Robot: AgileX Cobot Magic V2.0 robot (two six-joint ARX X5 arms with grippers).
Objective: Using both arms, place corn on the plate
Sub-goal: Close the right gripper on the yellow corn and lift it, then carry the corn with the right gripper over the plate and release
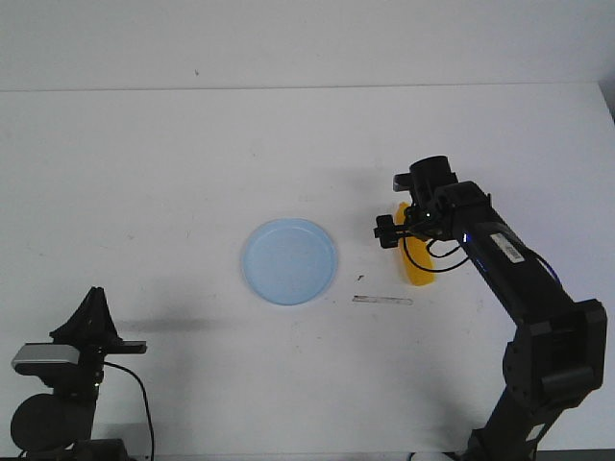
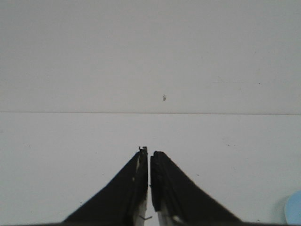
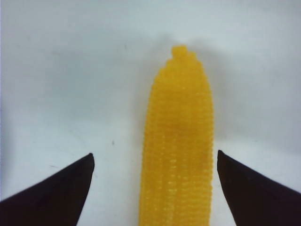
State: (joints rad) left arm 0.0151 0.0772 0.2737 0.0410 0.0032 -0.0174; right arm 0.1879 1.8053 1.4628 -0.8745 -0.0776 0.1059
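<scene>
White matte table, meeting a pale wall along a straight seam in the upper part of the front view. Surface bare apart from a few dark specks and a thin grey strip lying flat, lower centre-right.

Plate: centre of front view. Round, shallow, pale blue, translucent, low raised rim. The left wrist view catches only a blue sliver of it at the lower right corner.

Corn: right of centre in the front view, well apart from the plate, lying on the table. There it reads as a smooth yellow-orange wedge, partly hidden under the right arm. The right wrist view shows what the front view does not: the cob has fine rows of moulded kernels, a glossy plastic look, and tapers to a small knobbed tip.

Right gripper: black pointed fingers spread wide, one either side of the cob, a clear gap of table between each finger and the corn. Not touching it.

Left gripper: lower left of the front view, well away from plate and corn. Its wrist view shows two black tapered fingers pressed nearly together, only a thin slit between them, nothing held; beyond them, bare table and wall.
</scene>
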